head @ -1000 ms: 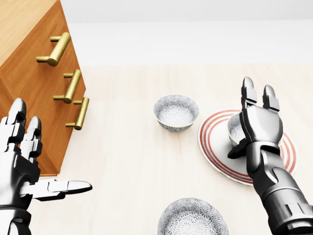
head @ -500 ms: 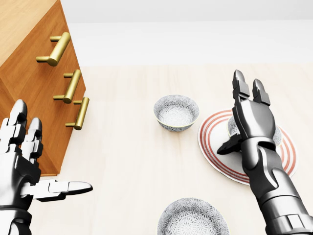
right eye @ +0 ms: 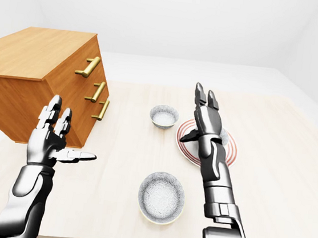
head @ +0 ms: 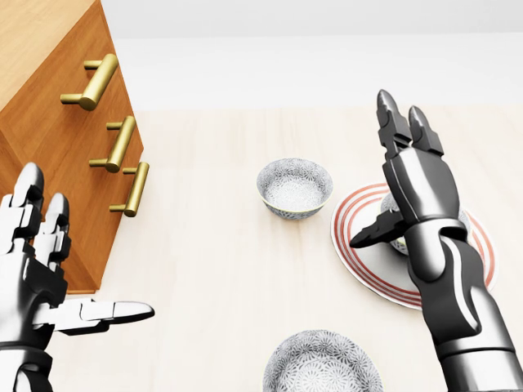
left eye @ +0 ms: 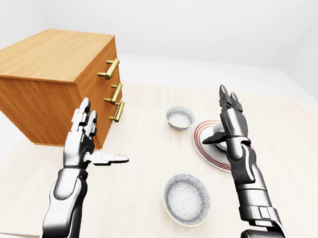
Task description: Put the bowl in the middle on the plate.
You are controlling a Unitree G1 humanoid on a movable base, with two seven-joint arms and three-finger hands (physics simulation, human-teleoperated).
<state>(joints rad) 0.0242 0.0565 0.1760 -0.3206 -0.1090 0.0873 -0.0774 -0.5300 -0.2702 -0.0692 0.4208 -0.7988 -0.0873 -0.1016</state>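
Presently, a patterned bowl [head: 397, 219] sits on the red-ringed plate [head: 359, 245], mostly hidden behind the right hand [head: 417, 192], whose fingers are spread and grasp nothing. A second bowl [head: 294, 187] stands at the plate's ten o'clock, a third [left eye: 186, 198] at its seven o'clock. Left hand [head: 33, 282] released, beside the wooden drawer chest [left eye: 54, 81].

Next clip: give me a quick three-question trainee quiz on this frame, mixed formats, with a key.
1. True or false: the right hand is closed round a bowl.
2. How many bowls are in view?
A) two B) three C) four
3. Fill in: the bowl on the plate sits on a plate with ___ rings.

Key:
1. False; its fingers are spread open above the plate.
2. B; one on the plate, the far bowl left of it, and the near bowl at the head view's bottom edge.
3. Red.
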